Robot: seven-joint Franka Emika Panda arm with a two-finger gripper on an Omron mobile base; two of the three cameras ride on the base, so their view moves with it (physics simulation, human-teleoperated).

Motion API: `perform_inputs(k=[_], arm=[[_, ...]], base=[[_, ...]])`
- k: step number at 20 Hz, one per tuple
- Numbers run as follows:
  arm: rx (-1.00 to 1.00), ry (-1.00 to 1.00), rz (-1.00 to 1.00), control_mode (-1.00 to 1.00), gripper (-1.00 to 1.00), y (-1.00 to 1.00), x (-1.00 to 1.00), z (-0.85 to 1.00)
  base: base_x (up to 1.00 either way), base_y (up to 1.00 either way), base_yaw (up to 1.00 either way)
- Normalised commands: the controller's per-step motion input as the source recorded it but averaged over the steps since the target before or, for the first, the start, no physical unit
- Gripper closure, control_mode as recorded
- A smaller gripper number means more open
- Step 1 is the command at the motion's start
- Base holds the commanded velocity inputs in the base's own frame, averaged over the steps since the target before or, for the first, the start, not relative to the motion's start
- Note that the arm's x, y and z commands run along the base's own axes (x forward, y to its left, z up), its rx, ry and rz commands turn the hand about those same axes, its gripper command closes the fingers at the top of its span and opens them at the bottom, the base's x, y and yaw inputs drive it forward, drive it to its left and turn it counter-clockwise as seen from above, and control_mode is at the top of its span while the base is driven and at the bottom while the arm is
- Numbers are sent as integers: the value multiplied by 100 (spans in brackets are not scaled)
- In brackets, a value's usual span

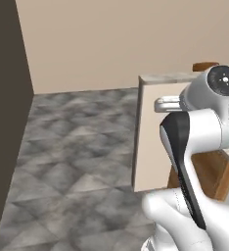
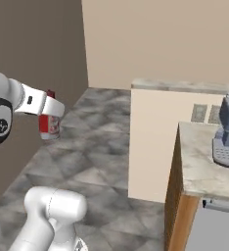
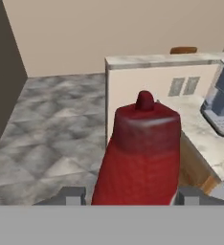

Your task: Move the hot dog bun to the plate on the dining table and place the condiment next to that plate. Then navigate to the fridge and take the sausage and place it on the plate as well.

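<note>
Condiment (image 3: 140,153) clamped between fingers (image 3: 72,196), above floor.

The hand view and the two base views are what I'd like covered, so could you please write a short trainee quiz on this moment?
1. True or false: the hand is closed on the condiment.
2. In the hand view, which end of the bottle points away from the camera? A) the narrow red tip B) a flat wide base C) a handle
3. Fill in: in the right base view, the condiment hangs above the ____, not above the counter.

Key: 1 true; 2 A; 3 floor.
</note>
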Motion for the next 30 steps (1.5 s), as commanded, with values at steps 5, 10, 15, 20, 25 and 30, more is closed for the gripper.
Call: perform_inputs(k=[5, 10, 15, 20, 25, 30], arm=[[0, 0, 0, 100, 100, 0, 0, 0], [0, 0, 0, 100, 100, 0, 0, 0], [0, 0, 0, 100, 100, 0, 0, 0], [0, 0, 0, 100, 100, 0, 0, 0], [0, 0, 0, 100, 100, 0, 0, 0], [0, 0, 0, 100, 100, 0, 0, 0]], base=[[89, 100, -15], [99, 100, -23], [100, 93, -31], [100, 69, -42], [100, 49, -46], [100, 48, -47]])
